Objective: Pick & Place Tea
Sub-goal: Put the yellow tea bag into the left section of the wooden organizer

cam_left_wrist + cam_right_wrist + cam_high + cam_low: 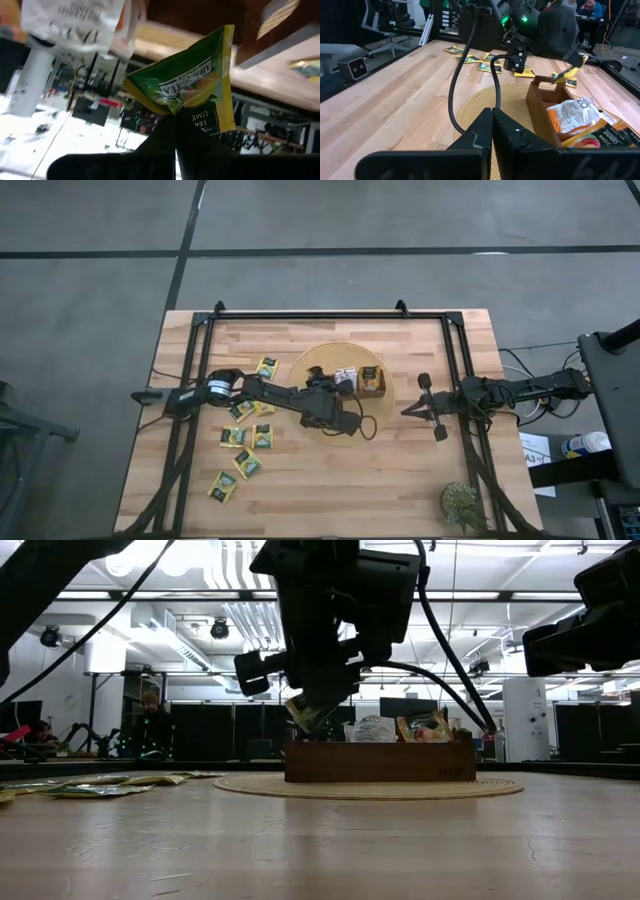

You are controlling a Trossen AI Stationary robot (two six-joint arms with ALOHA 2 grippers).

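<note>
My left gripper [322, 383] is shut on a yellow-green tea packet [190, 82], just above the left end of the brown wooden tray [380, 762]. The same packet [570, 73] shows over the tray's end compartment in the right wrist view. The tray stands on a round woven mat [300, 368] and holds a white packet [572, 112] and an orange one [600, 137], both leaning upright. Several more yellow-green packets [245, 437] lie flat on the table's left part. My right gripper [492, 117] is shut, holds nothing, and waits at the right. My left gripper pinches the packet between its two fingers at one edge [186, 107], near a corner. The rest of the packet sticks out past the fingertips, tilted. In the low view it hangs slanting down below the gripper [306, 712], lifted clear of the tray's rim.
A black metal frame [330, 314] runs round the table's back and sides. A small green plant [462, 502] stands at the near right corner. Bare wood lies between the mat and my right gripper. A person [150, 725] sits in the room behind.
</note>
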